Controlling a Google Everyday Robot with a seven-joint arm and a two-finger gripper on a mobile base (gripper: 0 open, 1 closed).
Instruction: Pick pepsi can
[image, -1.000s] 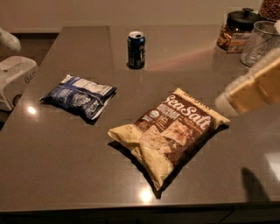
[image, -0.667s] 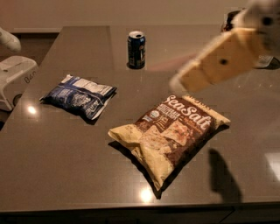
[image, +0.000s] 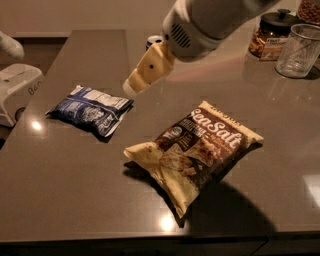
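Note:
The pepsi can stands upright at the far middle of the dark table. Only a sliver of its silver top rim and dark blue side shows, at the left edge of my arm; the rest is hidden behind it. My gripper, cream-coloured, reaches down and to the left from the white arm housing. It hangs above the table in front of the can, between the can and the blue-and-white bag. Nothing shows in its grasp.
A flat blue-and-white snack bag lies left of centre. A brown Sea Salt chip bag lies in the middle front. A nut jar and a clear glass stand at the back right. A white object sits off the left edge.
My arm has swung from the right side across the table to the left and towards the back. It now covers most of the can. The bags have not moved.

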